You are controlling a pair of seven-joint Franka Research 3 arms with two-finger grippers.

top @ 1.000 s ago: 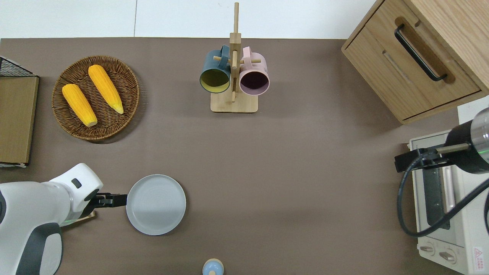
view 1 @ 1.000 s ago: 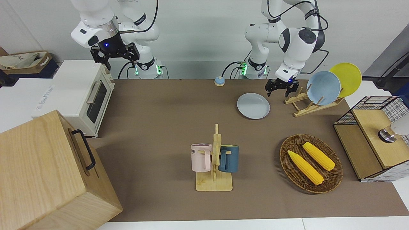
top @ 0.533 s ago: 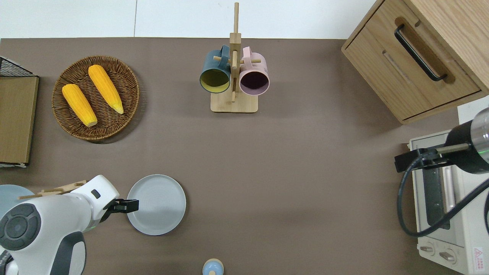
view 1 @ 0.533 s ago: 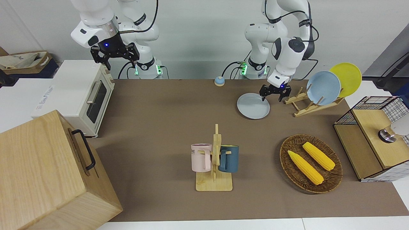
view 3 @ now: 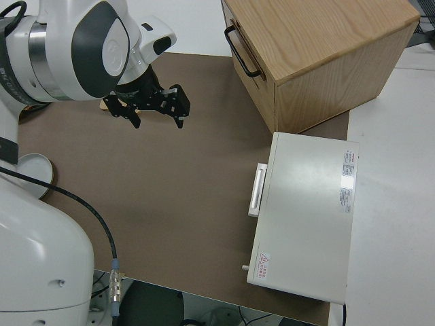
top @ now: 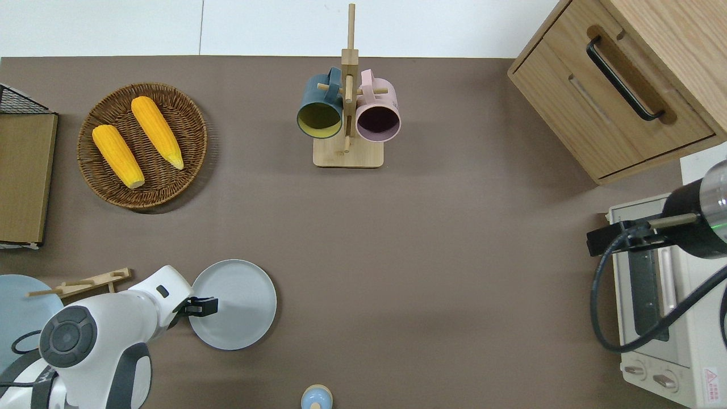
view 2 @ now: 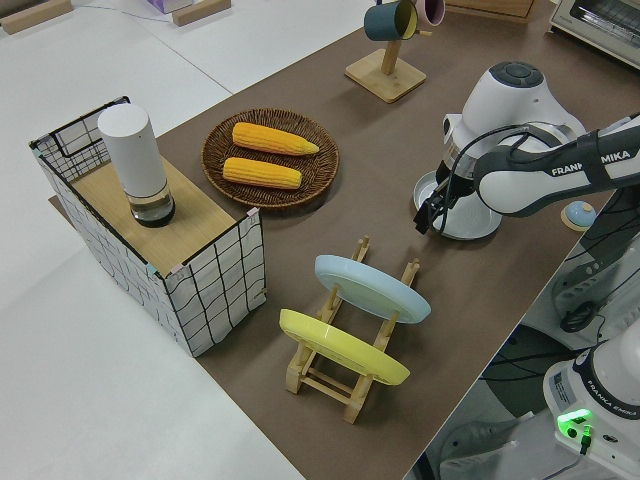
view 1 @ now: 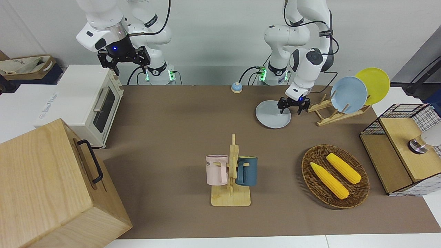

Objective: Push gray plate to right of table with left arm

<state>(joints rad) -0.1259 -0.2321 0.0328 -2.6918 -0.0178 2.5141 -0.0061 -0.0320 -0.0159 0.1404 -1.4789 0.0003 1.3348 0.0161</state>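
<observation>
The gray plate (view 1: 270,117) (top: 238,312) (view 2: 470,226) lies flat on the brown table (view 1: 172,120), close to the robots' edge. My left gripper (view 1: 290,107) (top: 207,305) (view 2: 430,215) is open and low at the plate's rim, on the side toward the left arm's end of the table. In the front view one finger stands over the plate and the other just off it. Nothing is held. My right gripper (view 1: 129,65) (view 3: 156,121) is parked and open.
A wooden rack with a sky-blue plate (view 1: 348,94) and a yellow plate (view 1: 373,84) stands beside the left gripper. Farther from the robots are a corn basket (view 1: 358,193) and a mug tree (view 1: 231,172). A toaster oven (view 1: 89,103) and a wooden drawer box (view 1: 44,186) occupy the right arm's end.
The left gripper has come down almost straight to the gray plate's rim. The plate has not visibly shifted. The right arm is still.
</observation>
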